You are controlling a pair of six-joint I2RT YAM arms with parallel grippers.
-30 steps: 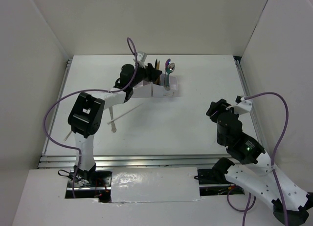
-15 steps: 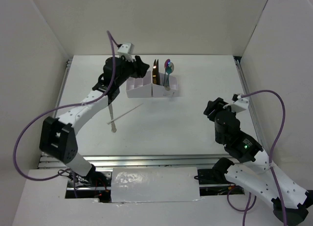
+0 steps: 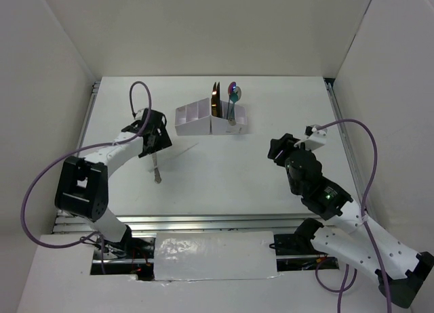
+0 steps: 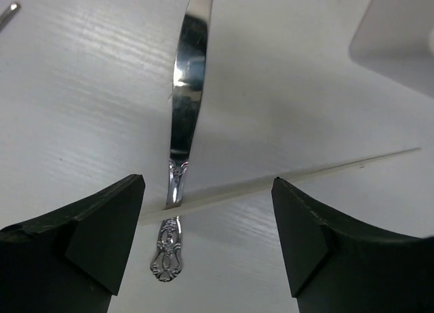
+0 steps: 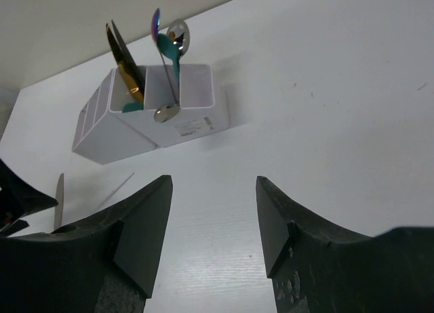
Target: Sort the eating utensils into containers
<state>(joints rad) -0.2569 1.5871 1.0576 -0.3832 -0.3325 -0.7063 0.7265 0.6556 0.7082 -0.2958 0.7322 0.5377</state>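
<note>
Done so far: the white divided organizer box (image 3: 203, 127) at the back of the white table (image 3: 230, 181) already has a bunch of stuff standing in its right-hand compartments: a gold-handled piece (image 5: 126, 68), an iridescent purple-blue spoon (image 5: 156, 30), a teal spoon (image 5: 174, 64), plus a dark blade tucked behind the gold one. Can't say exactly which slot each one is in.

Left to do: a silver knife with an ornate handle (image 4: 186, 89) and a thin pale stick (image 4: 291, 179) are lying flat on the table, near the box's left end. The stick lies across the knife's handle.

Maybe more: there's a silver tip (image 4: 7, 11) at the edge of the left wrist view, no clue what it is.

Left claw (image 4: 207, 242): spread wide, holding nothing, hanging right over the knife handle with a finger either side.

Right claw (image 5: 213, 225): also spread and empty, well apart from the box and just pointed at it.

Progress guess: most of the way there, I'd say, two pieces to go.

Next up, probably: grab the knife, but that stick on top could get dragged along.
</note>
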